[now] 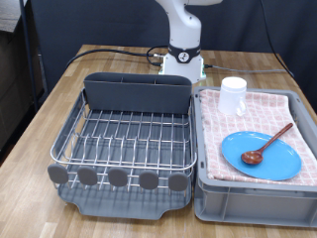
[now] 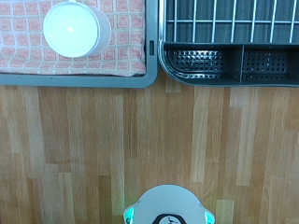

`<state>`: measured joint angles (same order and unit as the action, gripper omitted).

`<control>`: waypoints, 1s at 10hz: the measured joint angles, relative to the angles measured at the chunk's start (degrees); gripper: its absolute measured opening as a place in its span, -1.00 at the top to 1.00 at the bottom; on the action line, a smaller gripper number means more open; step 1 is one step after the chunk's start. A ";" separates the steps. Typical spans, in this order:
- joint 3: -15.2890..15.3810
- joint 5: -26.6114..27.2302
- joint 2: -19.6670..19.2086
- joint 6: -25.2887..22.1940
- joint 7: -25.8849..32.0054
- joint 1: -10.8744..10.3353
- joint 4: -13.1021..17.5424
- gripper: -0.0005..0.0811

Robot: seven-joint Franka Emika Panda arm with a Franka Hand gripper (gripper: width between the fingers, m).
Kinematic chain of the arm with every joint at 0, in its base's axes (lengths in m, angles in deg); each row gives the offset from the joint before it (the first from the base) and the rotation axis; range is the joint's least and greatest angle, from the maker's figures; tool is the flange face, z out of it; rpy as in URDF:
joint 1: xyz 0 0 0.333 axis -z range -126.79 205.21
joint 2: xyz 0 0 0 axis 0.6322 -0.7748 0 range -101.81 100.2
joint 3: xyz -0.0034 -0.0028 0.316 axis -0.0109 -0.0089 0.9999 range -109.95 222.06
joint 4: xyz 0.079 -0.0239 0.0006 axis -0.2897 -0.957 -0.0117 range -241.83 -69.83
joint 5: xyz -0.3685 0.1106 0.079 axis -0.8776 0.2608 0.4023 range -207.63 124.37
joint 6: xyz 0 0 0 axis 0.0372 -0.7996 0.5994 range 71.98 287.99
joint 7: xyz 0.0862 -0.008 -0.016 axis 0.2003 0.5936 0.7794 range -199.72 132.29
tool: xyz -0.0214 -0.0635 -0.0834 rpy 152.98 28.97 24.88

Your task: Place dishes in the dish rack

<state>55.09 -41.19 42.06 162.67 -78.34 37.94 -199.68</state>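
Observation:
The round blue plate (image 1: 260, 154) lies in the grey tub on the pink checked cloth, with the reddish-brown wooden spoon (image 1: 269, 143) resting across it. The white cup (image 1: 233, 94) stands at the tub's far corner and also shows in the wrist view (image 2: 75, 28). The dish rack (image 1: 136, 91), silver wire on a dark grey tray, stands to the tub's left in the exterior view and holds nothing. Its back compartment shows in the wrist view (image 2: 224, 61). The gripper shows in neither view; only the arm's lower part (image 1: 183, 40) rises out of the exterior view's top.
The grey tub (image 1: 253, 196) fills the exterior view's right side of the wooden table (image 1: 59, 99). The robot's white base (image 2: 168, 207) stands behind the rack and tub. A black cable (image 1: 109, 50) runs across the table's far edge.

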 joint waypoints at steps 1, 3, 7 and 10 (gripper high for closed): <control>0.00 -0.01 -0.05 0.29 -1.14 0.02 0.15 -0.98; 0.67 0.07 -1.72 1.39 -6.63 0.12 1.62 -0.98; 4.29 2.69 -10.46 9.28 -25.85 0.69 5.83 -0.98; 4.96 3.85 -14.86 11.59 -29.37 0.62 8.50 -0.98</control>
<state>60.05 -37.34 27.21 174.26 -107.71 38.56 -191.18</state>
